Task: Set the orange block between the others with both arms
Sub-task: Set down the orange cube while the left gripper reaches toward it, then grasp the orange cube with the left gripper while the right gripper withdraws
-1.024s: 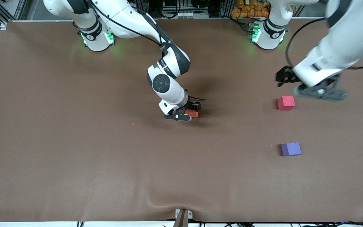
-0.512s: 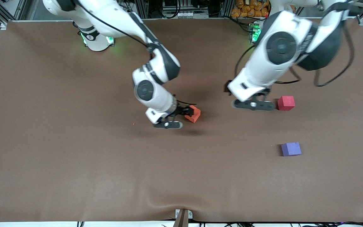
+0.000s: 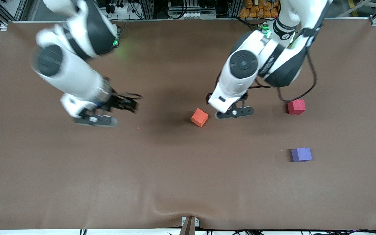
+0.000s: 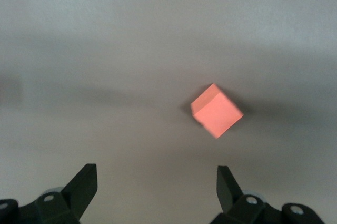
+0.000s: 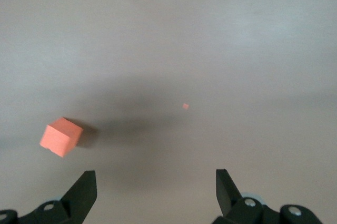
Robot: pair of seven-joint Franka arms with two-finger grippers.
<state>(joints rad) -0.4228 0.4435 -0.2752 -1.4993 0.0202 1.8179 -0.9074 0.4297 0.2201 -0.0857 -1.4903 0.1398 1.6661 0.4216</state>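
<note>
Three cubes lie on the brown table [image 3: 44,179], and none of them is held. Going across the front view from its first side, we meet the right gripper [image 3: 109,112] over bare cloth toward the right arm's end of the table, with its jaws spread wide and nothing between them. Next comes the orange block [image 3: 199,117], resting alone near the middle of the table, turned at an angle to the table edge. Just beside it hangs the left gripper [image 3: 230,109], also wide and empty; in its wrist view the orange block [image 4: 216,110] sits ahead of the fingertips [image 4: 86,182], a little off centre. Toward the left arm's end stand the red-pink cube [image 3: 296,106] and, nearer to the front camera, the purple-blue cube [image 3: 301,154], well apart.

We judge the step in hand is the pickup by the left arm. To do it well, we should centre the jaws over the block, rotate the wrist so the fingers meet two flat faces and not the corners, and descend fully before closing.
</note>
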